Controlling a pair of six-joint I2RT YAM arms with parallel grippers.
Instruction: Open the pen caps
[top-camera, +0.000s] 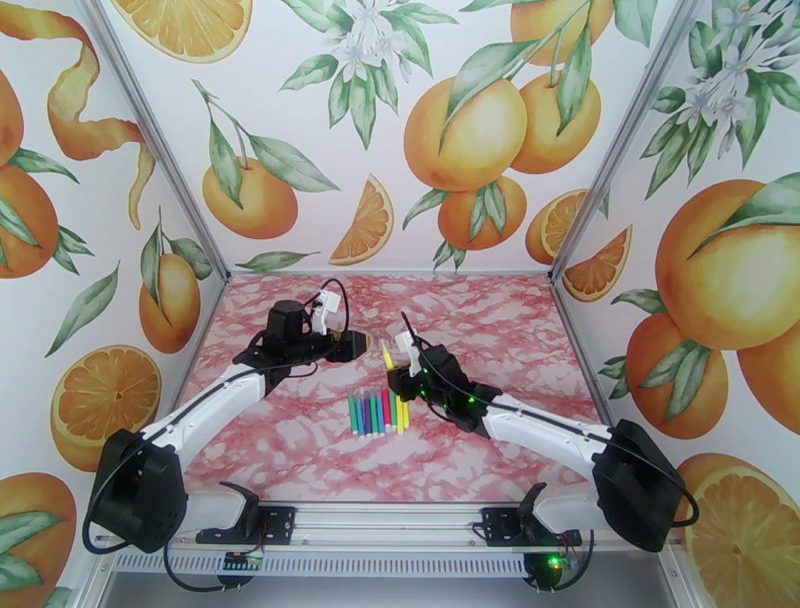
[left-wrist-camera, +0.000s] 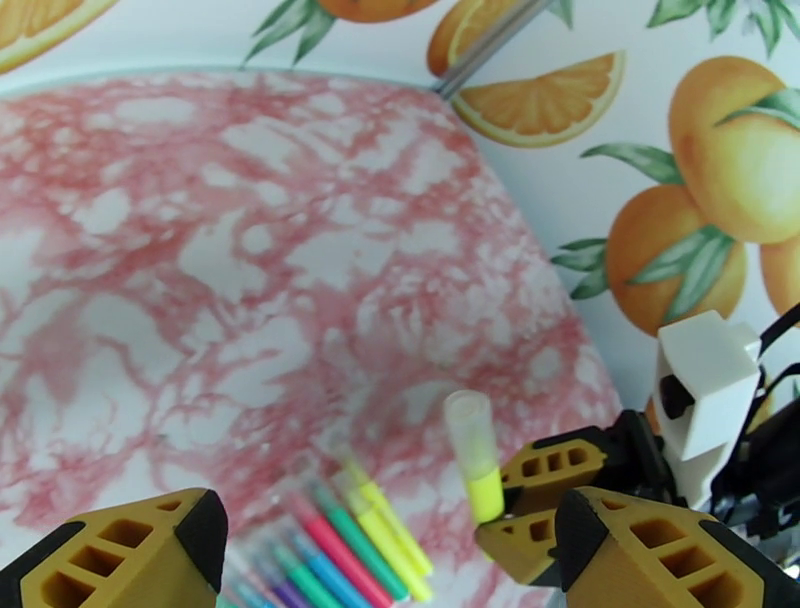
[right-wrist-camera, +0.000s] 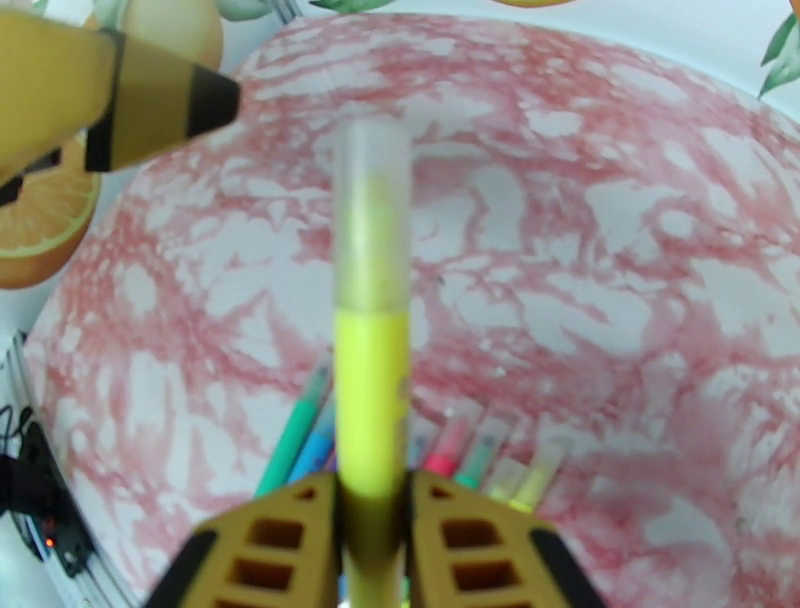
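Right pincer (right-wrist-camera: 372, 505) clenched on upright yellow pen (right-wrist-camera: 372, 400), translucent cap (right-wrist-camera: 372, 210) fitted, left pincer (top-camera: 352, 345) released, near cap, other pens (top-camera: 378, 412) rowed on desk (top-camera: 520, 330).

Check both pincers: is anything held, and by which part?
The right pincer grips a yellow marker by its lower barrel, with the translucent cap pointing up and free. The left pincer is open and holds nothing.

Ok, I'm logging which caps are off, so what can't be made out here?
Right wrist view: lower end of the yellow pen, hidden between the right end effector fingers.
Left wrist view: near ends of the pen row, cut off by the bottom edge.
Top view: the row's pen caps, too small.
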